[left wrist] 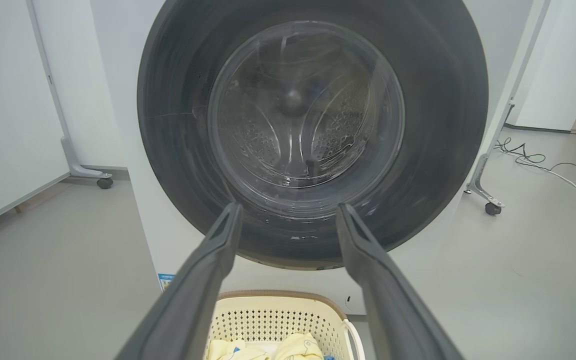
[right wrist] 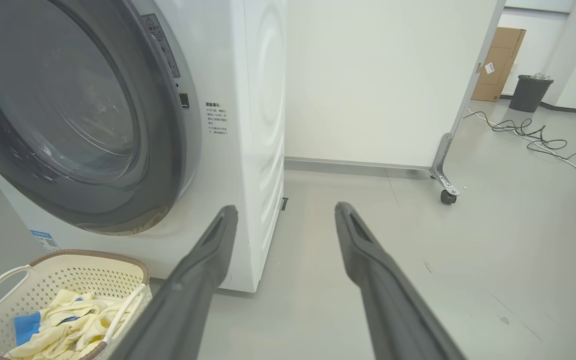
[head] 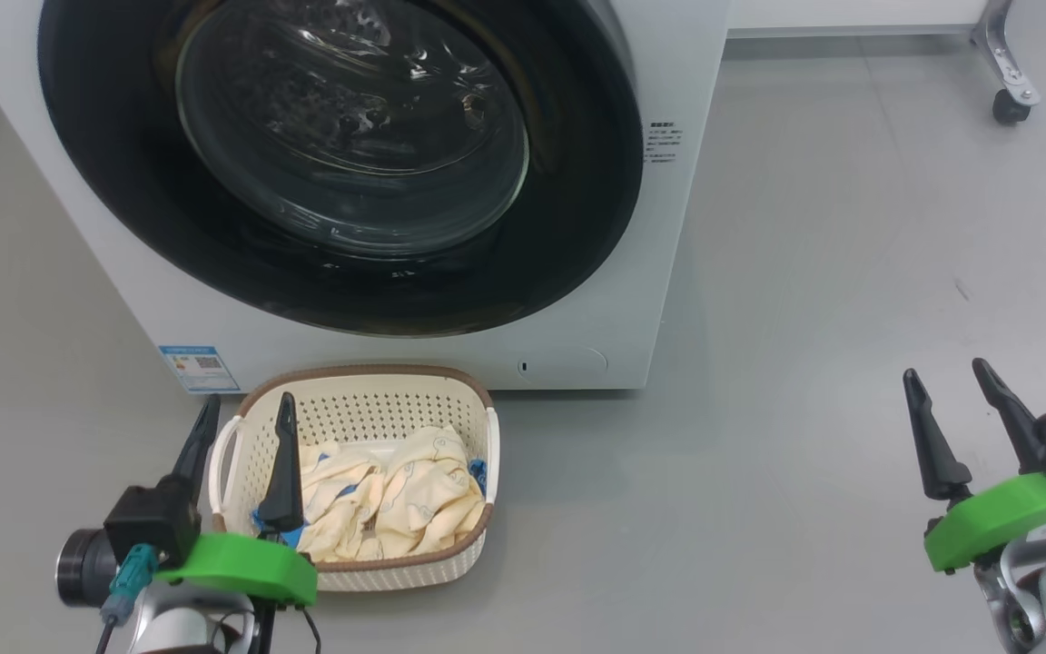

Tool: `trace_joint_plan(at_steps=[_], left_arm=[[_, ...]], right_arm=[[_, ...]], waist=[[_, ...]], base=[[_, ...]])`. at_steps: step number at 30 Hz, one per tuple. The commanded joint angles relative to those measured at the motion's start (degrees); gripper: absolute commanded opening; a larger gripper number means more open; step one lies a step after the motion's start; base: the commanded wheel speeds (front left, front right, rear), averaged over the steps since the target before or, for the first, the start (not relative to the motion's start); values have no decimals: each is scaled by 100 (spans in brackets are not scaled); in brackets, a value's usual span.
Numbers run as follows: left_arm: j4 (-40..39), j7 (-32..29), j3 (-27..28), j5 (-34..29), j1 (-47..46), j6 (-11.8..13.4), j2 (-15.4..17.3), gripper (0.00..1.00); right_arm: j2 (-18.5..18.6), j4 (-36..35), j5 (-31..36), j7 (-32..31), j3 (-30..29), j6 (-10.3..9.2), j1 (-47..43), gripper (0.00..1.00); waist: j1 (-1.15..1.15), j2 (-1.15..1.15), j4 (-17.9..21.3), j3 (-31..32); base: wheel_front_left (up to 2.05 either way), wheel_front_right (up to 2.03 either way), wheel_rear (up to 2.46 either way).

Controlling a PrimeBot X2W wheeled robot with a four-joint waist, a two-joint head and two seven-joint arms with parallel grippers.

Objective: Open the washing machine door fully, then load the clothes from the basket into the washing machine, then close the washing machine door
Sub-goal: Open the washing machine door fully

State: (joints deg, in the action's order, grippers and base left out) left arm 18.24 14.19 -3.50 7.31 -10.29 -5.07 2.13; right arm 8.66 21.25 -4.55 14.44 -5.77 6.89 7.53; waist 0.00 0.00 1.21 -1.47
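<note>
Closed washing machine door (head: pixel 341 163), basket (head: pixel 369 400) just before the washing machine (head: pixel 614 309) (clothes (head: pixel 396 500) heaped inside), left pincer (head: pixel 249 400) spread, empty, facing it, right pincer (head: pixel 945 369) spread, empty, well apart from it.

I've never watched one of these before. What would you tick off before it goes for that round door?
1. Left gripper open and empty: ok.
2. Right gripper open and empty: ok.
3. Washing machine door fully open: not ok. It sits shut against the front.
4. Clothes all inside the basket: ok. Nothing lies on the floor around it.
5. Basket out of the door's swing: cannot tell. It stands close in front, just below the door's lower edge.
6. Either gripper near the door: not ok. Both hang low, short of it.
</note>
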Motion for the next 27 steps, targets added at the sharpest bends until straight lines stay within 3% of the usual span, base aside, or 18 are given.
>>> trace_joint_plan(at_steps=[1, 9, 27], left_arm=[[-226, 81, 202, 24, -289, -25, 75, 100], [-362, 81, 211, -83, -258, -95, 75, 100], [-388, 81, 205, -89, -275, -120, 75, 100]], right_arm=[[77, -210, -15, 56, 77, 59, 280, 100], [31, -243, 5, 56, 48, 59, 278, 100], [-7, -326, 17, 56, -5, 59, 301, 100]], waist=[[0, 0, 4, -3], [0, 0, 30, -24], [0, 0, 69, -164]], base=[[88, 88, -176], [52, 52, -105], [2, 2, -3]])
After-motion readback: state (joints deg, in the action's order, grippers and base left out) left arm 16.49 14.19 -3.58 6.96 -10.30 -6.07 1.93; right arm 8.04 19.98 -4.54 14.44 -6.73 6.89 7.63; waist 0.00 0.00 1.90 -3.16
